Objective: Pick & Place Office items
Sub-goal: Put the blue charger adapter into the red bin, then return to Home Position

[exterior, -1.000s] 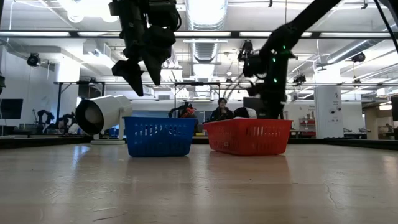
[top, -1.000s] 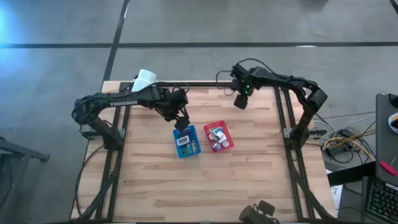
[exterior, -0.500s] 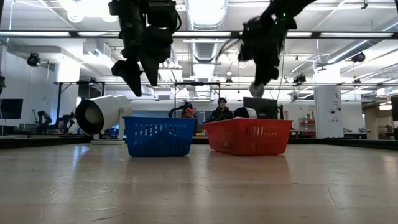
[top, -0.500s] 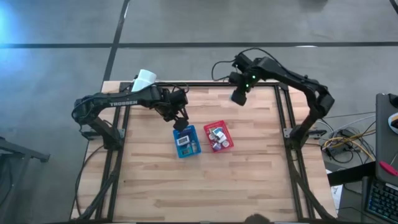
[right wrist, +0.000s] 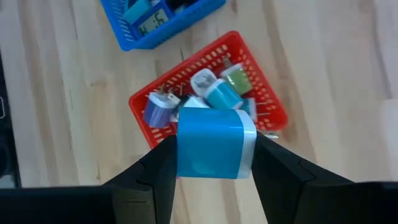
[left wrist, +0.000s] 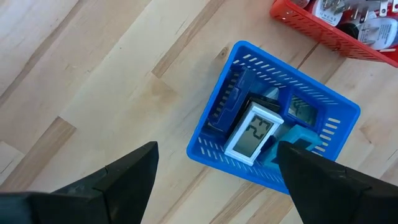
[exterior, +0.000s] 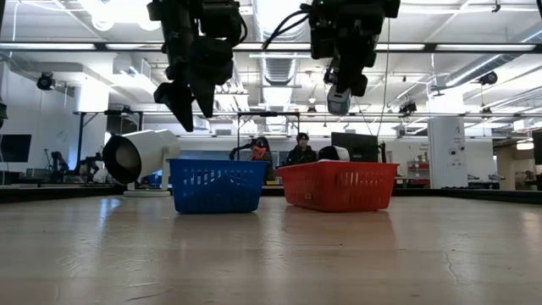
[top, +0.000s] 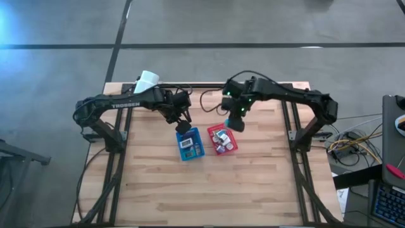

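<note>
Right wrist view — right gripper (right wrist: 214, 163) clamped on a teal charger (right wrist: 214, 144), hanging above the red basket (right wrist: 273, 112). Left gripper (left wrist: 214, 171) gapes wide, empty, over the blue basket (left wrist: 211, 134) just beside it.

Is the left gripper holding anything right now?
No: the left gripper stands open and bare above the blue basket.

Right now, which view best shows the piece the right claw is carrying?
The right wrist view: the teal piece fills the frame between the right claw's fingers. The low view shows only a pale tip; the high view a speck; the left wrist view nothing.
</note>
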Controlling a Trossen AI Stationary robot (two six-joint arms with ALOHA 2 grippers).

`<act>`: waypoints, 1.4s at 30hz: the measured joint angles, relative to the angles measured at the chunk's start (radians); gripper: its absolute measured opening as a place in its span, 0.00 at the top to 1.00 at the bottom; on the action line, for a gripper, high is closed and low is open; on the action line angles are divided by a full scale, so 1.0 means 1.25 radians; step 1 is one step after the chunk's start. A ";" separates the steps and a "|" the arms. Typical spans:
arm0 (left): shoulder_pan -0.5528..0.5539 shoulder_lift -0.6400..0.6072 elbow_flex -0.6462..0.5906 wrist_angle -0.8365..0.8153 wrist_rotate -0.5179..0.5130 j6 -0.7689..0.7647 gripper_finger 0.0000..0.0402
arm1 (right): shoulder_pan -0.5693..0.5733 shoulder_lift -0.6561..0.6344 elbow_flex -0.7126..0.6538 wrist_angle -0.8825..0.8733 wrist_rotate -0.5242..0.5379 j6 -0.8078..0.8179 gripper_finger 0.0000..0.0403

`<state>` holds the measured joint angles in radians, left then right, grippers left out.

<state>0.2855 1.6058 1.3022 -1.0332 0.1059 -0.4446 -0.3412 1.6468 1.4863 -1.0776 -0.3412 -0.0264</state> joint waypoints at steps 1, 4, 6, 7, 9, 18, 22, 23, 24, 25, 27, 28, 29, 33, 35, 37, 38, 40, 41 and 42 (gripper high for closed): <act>0.000 0.000 0.000 0.000 0.000 0.000 0.17 | 0.010 0.006 -0.003 0.004 0.000 0.004 0.60; 0.000 0.000 0.000 -0.001 0.000 0.000 0.17 | 0.029 0.023 -0.008 0.012 0.001 0.020 0.60; 0.000 0.000 0.000 -0.005 0.000 0.000 0.17 | 0.038 0.036 -0.012 0.012 0.001 0.022 0.60; 0.000 0.000 0.000 -0.007 0.000 0.000 0.17 | 0.040 0.042 -0.013 0.013 0.001 0.022 0.60; 0.000 0.000 0.000 -0.012 0.000 0.000 0.17 | 0.045 0.054 -0.014 0.014 0.002 0.022 0.60; 0.000 0.000 0.000 -0.023 0.002 0.000 0.17 | 0.050 0.076 -0.018 0.102 0.002 0.041 0.60; 0.000 0.000 0.000 -0.028 0.002 0.000 0.17 | 0.051 0.097 -0.018 0.113 0.002 0.047 0.57; 0.000 0.000 0.000 -0.028 0.002 0.000 0.17 | 0.052 0.104 -0.018 0.110 0.001 0.048 0.57; 0.000 0.000 0.000 -0.029 0.003 0.000 0.17 | 0.053 0.112 -0.018 0.108 -0.006 0.050 0.57; 0.000 0.000 0.000 -0.030 0.003 0.000 0.17 | 0.055 0.121 -0.018 0.109 -0.017 0.051 0.57; 0.000 0.000 0.000 -0.034 0.003 0.000 0.17 | 0.060 0.139 -0.018 0.110 -0.043 0.052 0.57; 0.000 0.000 0.000 -0.037 0.004 0.000 0.17 | 0.063 0.147 -0.018 0.112 -0.050 0.054 0.56; 0.000 0.000 -0.001 -0.037 0.004 0.000 0.17 | 0.066 0.153 -0.018 0.112 -0.061 0.057 0.55; 0.000 0.000 -0.001 -0.039 0.005 0.000 0.17 | 0.071 0.169 -0.016 0.117 -0.091 0.061 0.49; 0.000 0.000 -0.001 -0.039 0.005 0.000 0.17 | 0.072 0.172 -0.016 0.119 -0.101 0.064 0.46; 0.000 0.000 -0.001 -0.040 0.005 0.000 0.17 | 0.072 0.172 -0.016 0.121 -0.110 0.073 0.42; 0.000 0.000 -0.001 -0.041 0.005 0.000 0.17 | 0.072 0.172 -0.016 0.124 -0.112 0.076 0.41; 0.000 0.000 -0.001 -0.042 0.005 0.000 0.17 | 0.074 0.172 -0.015 0.133 -0.114 0.083 0.37; 0.000 0.000 -0.001 -0.042 0.005 0.000 0.17 | 0.074 0.172 -0.015 0.137 -0.114 0.086 0.35; 0.000 0.000 -0.001 -0.042 0.005 0.000 0.17 | 0.074 0.171 -0.015 0.142 -0.114 0.090 0.34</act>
<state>0.2852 1.6058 1.3014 -1.0859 0.1127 -0.4446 -0.2485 1.8609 1.4670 -0.9006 -0.4842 0.0856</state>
